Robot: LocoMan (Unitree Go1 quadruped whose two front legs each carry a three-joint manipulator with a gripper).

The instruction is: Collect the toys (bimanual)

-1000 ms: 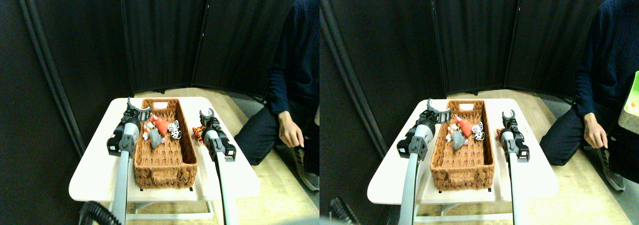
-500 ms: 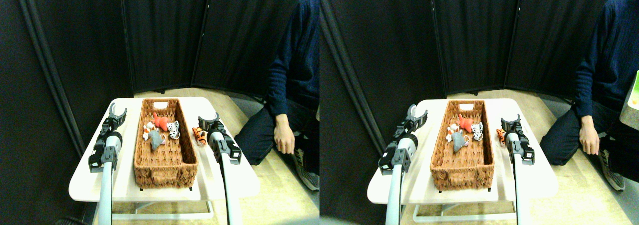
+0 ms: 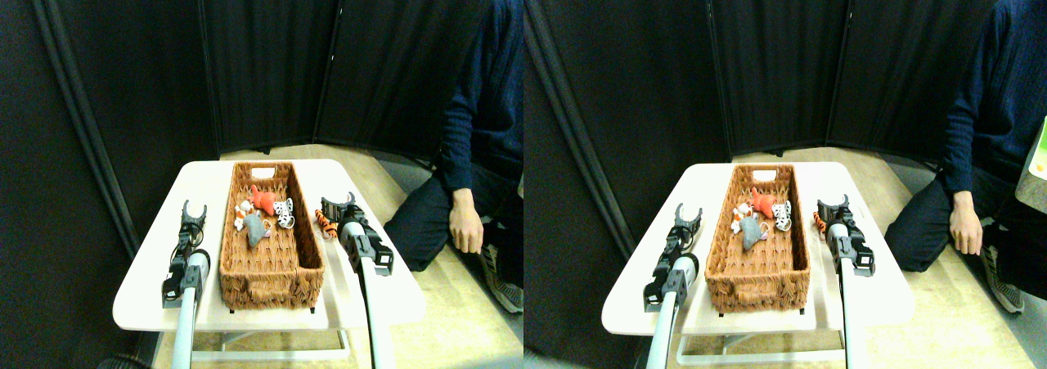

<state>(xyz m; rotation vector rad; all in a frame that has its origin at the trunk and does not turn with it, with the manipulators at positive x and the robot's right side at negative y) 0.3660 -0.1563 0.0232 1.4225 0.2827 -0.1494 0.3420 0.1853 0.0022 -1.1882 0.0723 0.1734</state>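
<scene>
Toys (image 3: 260,215) in basket (image 3: 270,275) (four).

Red toy (image 3: 262,199), grey toy (image 3: 254,230) and spotted toy (image 3: 285,213) lie together; tiger-striped toy (image 3: 327,222) lies apart.

Person (image 3: 483,140) cut off at right edge

Brown woven wicker on the basket (image 3: 270,258), between the two dark tools. Inside: red toy (image 3: 262,199), grey toy (image 3: 254,230), white toy with black spots (image 3: 284,213), small white-and-orange toy (image 3: 241,213). Just left of the right tool (image 3: 337,206): orange toy with black tiger stripes (image 3: 327,222). Cream-white surface (image 3: 155,279) under the left tool (image 3: 193,213). Dark blue sleeve (image 3: 462,132) far right of the right tool.
</scene>
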